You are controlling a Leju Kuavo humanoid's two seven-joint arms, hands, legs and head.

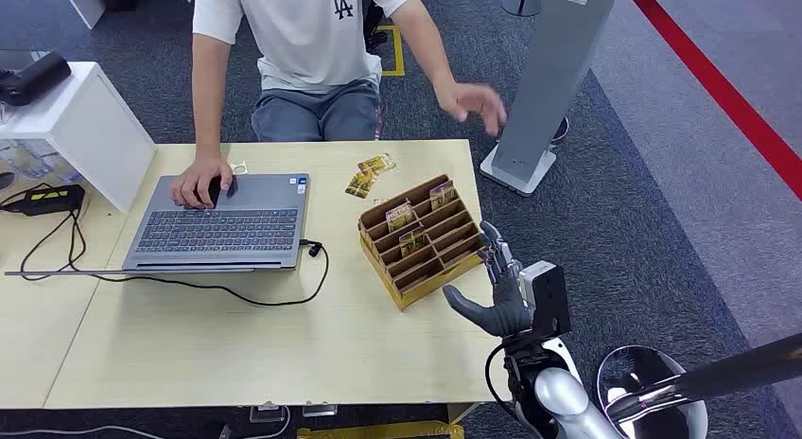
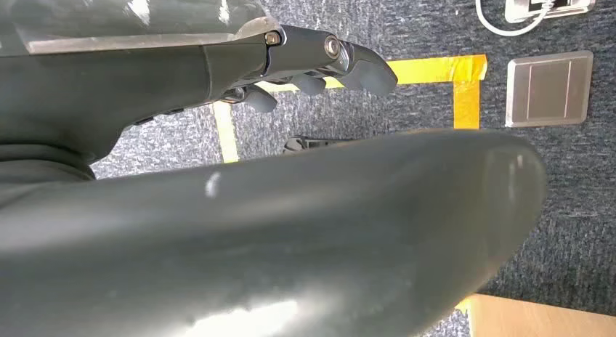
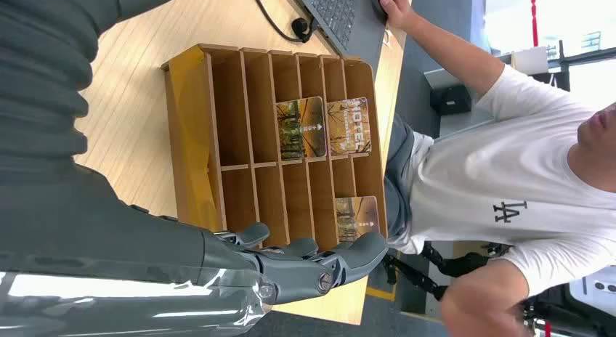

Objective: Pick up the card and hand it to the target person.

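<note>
Head view: cards (image 1: 400, 215) standing in slots of wooden rack (image 1: 423, 238) on worktop (image 1: 236, 344), long edges upright; right robot hand (image 1: 498, 292) hovering just right of rack, fingers spread, holding nothing, nearer arm. Right wrist view: showing card faces (image 3: 301, 128), person (image 3: 501, 184) beyond rack. Left wrist view: left robot hand (image 2: 319, 68) hanging over carpet, fingers open, nothing in them.

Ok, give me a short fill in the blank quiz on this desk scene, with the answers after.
1. The cards stand in a wooden ____ on the table.
2. The right hand hovers beside it, holding ____.
3. The person's hand rests on the ____.
4. Loose cards lie on the table between the rack and the ____.

Answers: rack; nothing; laptop; person
</note>
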